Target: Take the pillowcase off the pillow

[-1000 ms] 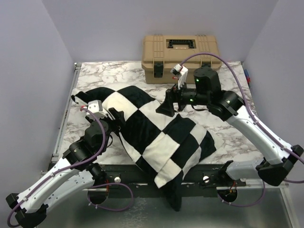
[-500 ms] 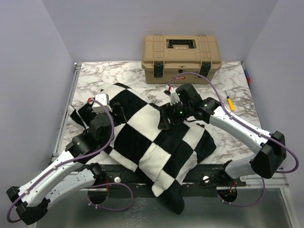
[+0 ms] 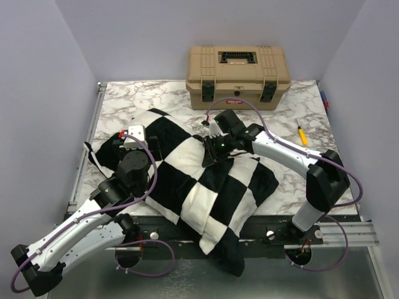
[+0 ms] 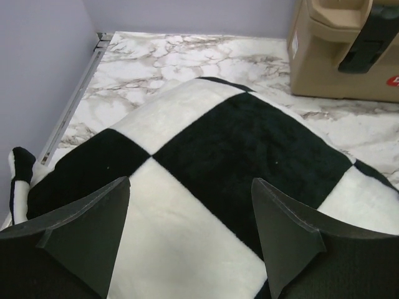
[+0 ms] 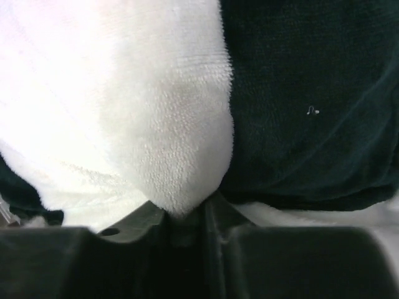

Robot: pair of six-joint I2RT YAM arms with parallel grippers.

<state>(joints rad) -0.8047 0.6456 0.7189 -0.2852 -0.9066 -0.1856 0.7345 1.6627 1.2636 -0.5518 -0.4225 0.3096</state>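
Observation:
The black and white checkered pillowcase (image 3: 206,180) lies bulging across the marble table, one end hanging over the front edge. The pillow is hidden inside it. My right gripper (image 3: 211,152) is pressed into the cloth near its middle and is shut on a pinched fold; the right wrist view shows a white ridge of pillowcase (image 5: 181,143) squeezed into the gripper (image 5: 187,218). My left gripper (image 3: 144,148) hovers open over the left part of the cover. In the left wrist view, pillowcase (image 4: 206,156) fills the space under the gripper (image 4: 190,187), nothing between the fingers.
A tan toolbox (image 3: 238,75) stands at the back of the table, also at the upper right of the left wrist view as toolbox (image 4: 349,50). A small yellow-handled screwdriver (image 3: 301,132) lies on the marble at the right. A metal rail (image 3: 87,149) borders the left edge.
My right gripper came down from near the toolbox onto the middle of the pillowcase and shut on a fold. The left arm shifted left and back over the cloth, which bunched up.

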